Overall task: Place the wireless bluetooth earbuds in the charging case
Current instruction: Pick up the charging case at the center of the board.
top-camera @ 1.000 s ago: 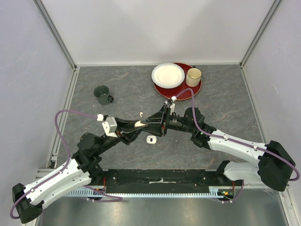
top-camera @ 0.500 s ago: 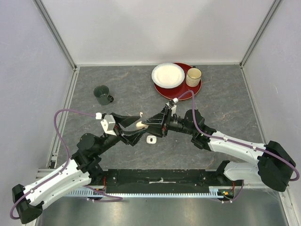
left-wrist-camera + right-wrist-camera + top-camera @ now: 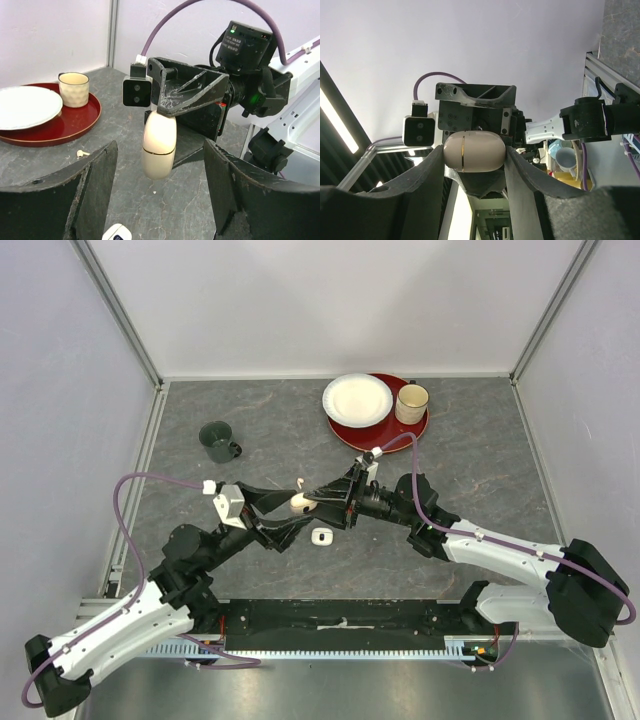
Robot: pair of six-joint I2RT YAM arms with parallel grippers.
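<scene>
My right gripper (image 3: pixel 318 503) (image 3: pixel 474 150) is shut on the cream charging case (image 3: pixel 301 503) (image 3: pixel 474 150) and holds it above the table, pinched between both fingers. The case (image 3: pixel 159 145) looks closed, with a thin gold seam around it. Facing it is my left gripper (image 3: pixel 284 515) (image 3: pixel 160 150), open, with a finger on either side of the case and a clear gap to each. One tiny white earbud (image 3: pixel 80 153) (image 3: pixel 300 481) lies on the table near the red tray.
A small white rounded object (image 3: pixel 321 536) (image 3: pixel 116 233) lies on the table under the grippers. A red tray (image 3: pixel 399 436) at the back carries a white plate (image 3: pixel 357 400) and a cream cup (image 3: pixel 411 402). A dark green mug (image 3: pixel 217 441) stands at the left.
My left gripper, shut at the case a second ago, has opened and drawn back slightly. The right gripper still holds the case in about the same place.
</scene>
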